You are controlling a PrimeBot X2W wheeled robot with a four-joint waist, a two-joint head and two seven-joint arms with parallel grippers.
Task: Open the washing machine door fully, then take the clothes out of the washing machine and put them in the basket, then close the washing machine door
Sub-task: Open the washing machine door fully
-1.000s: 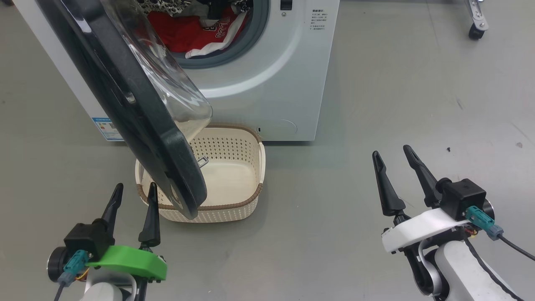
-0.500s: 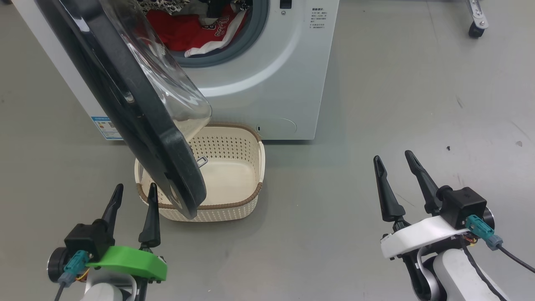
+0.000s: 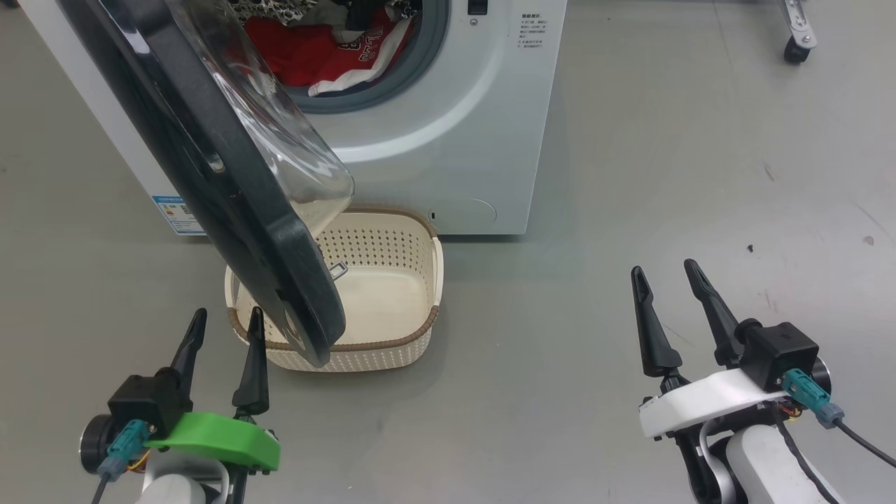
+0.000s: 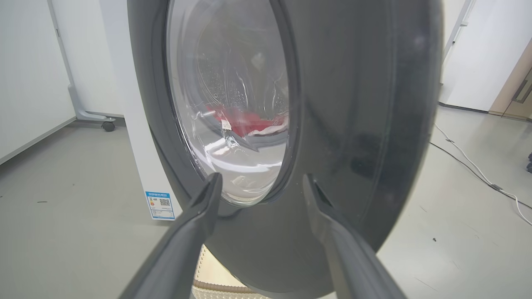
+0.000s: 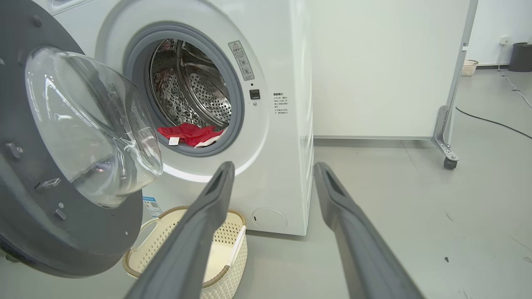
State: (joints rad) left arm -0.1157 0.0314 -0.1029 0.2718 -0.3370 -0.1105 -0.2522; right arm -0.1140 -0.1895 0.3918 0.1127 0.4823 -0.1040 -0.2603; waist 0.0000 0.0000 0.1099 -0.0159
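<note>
Washing machine door (image 3: 175,140) stood part-open just ahead of left gripper (image 3: 229,311), fingers apart, empty; right gripper (image 3: 663,267) also apart, well off right.

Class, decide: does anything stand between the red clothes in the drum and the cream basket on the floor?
Yes: the round black-rimmed glass door, partly open, hangs between the red clothes and the left part of the cream perforated plastic basket. The basket's right part lies uncovered.
</note>
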